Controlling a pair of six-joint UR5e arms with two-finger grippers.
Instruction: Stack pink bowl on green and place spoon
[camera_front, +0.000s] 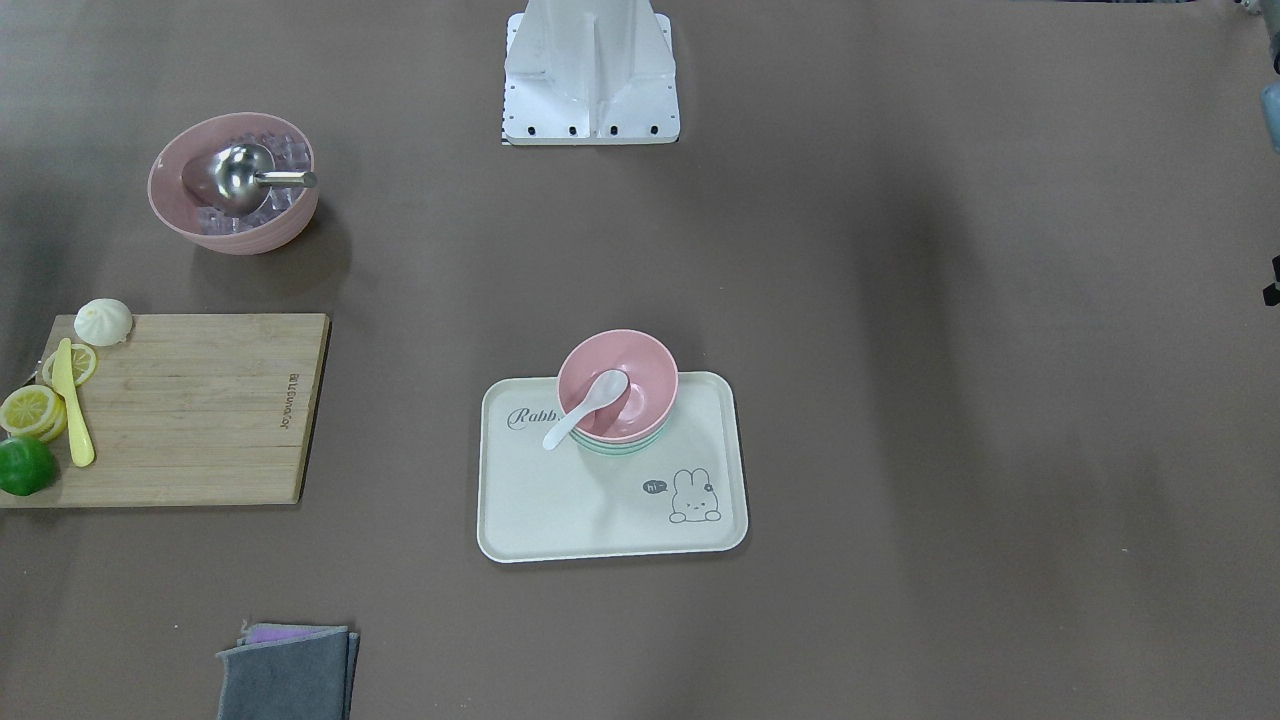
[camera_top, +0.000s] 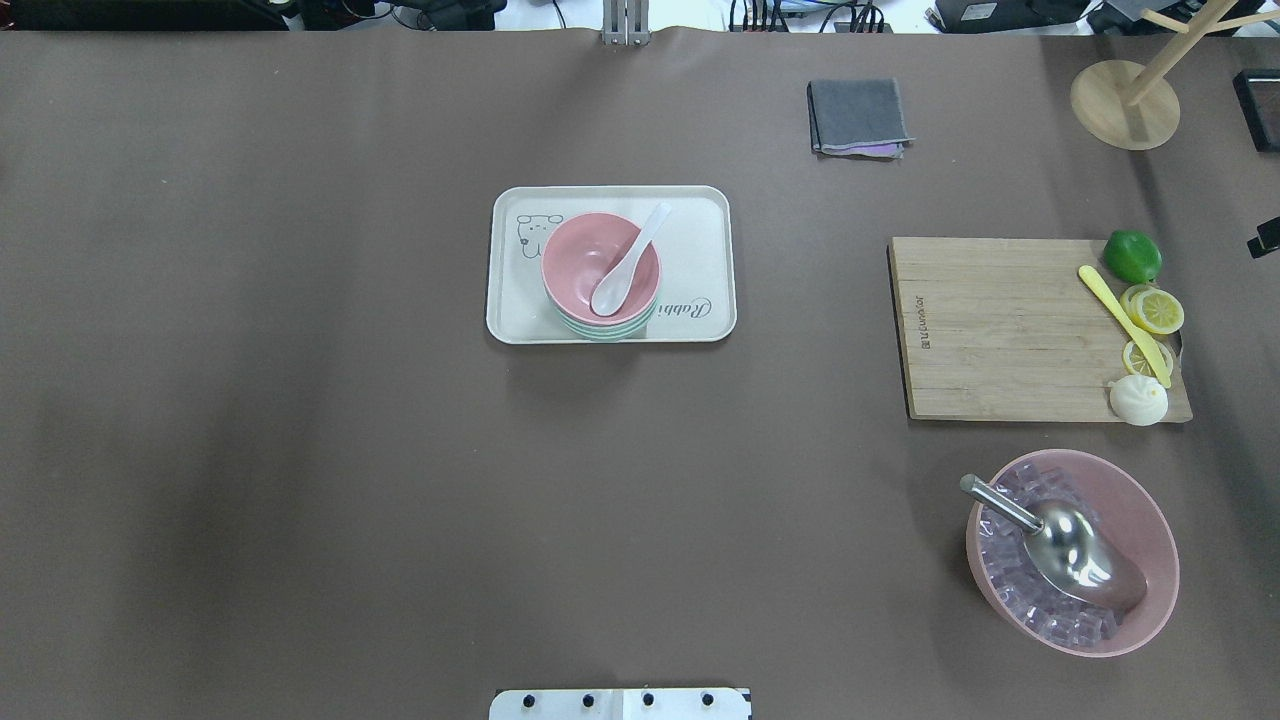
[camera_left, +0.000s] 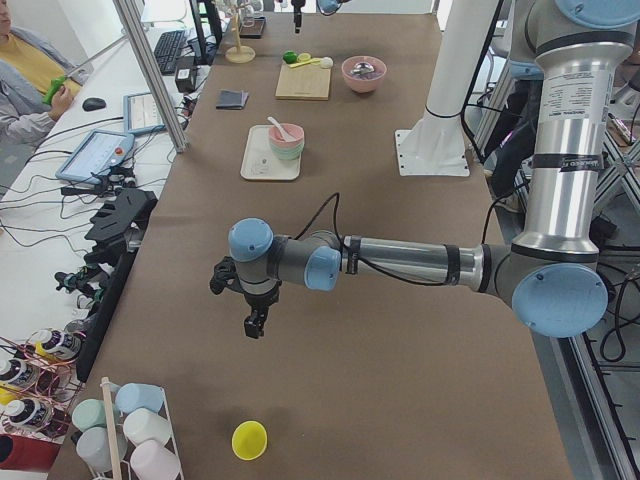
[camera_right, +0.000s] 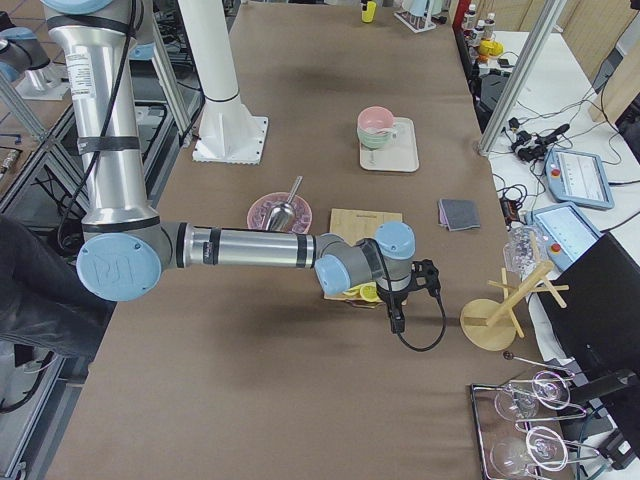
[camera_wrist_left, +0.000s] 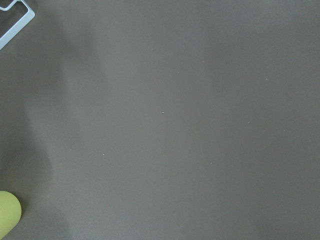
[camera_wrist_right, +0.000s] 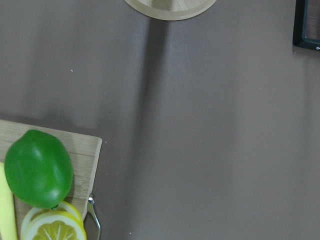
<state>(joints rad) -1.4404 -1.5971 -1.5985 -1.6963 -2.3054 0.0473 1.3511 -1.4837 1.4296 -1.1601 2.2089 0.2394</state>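
Observation:
A pink bowl (camera_top: 590, 262) sits stacked in a green bowl (camera_top: 605, 330) on a cream rabbit tray (camera_top: 700, 240) at mid-table. A white spoon (camera_top: 628, 262) lies in the pink bowl, its handle resting over the rim. The stack also shows in the front-facing view (camera_front: 640, 375). My left gripper (camera_left: 255, 325) hangs above bare table far toward the table's left end. My right gripper (camera_right: 397, 322) hangs near the lime, beyond the cutting board. I cannot tell whether either one is open or shut. Both are far from the tray.
A large pink bowl (camera_top: 1150, 540) with ice cubes and a metal scoop (camera_top: 1075, 550) stands at the right front. A cutting board (camera_top: 1000, 330) holds a lime (camera_top: 1132, 256), lemon slices, a yellow knife and a bun. A grey cloth (camera_top: 858, 115) and a wooden stand (camera_top: 1125, 105) are at the back right.

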